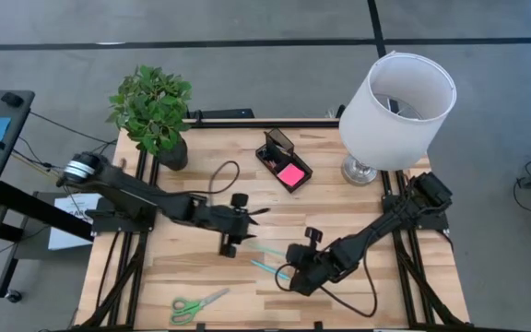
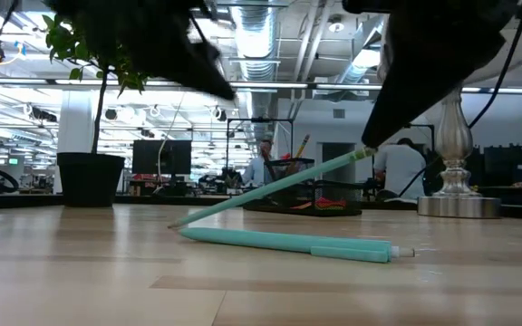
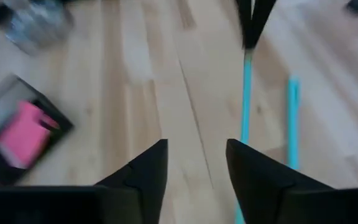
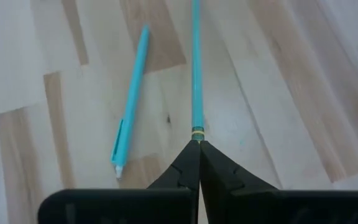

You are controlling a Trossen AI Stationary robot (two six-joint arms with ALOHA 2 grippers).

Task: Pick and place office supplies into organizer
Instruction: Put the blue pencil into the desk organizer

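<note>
My right gripper is low over the near middle of the table, shut on a thin teal pencil. A teal pen lies flat on the wood beside it. My left gripper hovers open just left of them, touching nothing. The black organizer stands toward the far side with the pink sticky-note pad in its low tray. Green-handled scissors lie flat near the near edge. Other supplies are in the organizer. My right gripper pinches the teal pencil between its two fingertips at the banded end, with the fingers in line with the shaft. The pencil slants down from the fingers. Its far tip rests on the table.
A white lamp stands at the far right and a potted plant at the far left. Bare wood lies between the organizer and the grippers. People and desks show in the room beyond the table.
</note>
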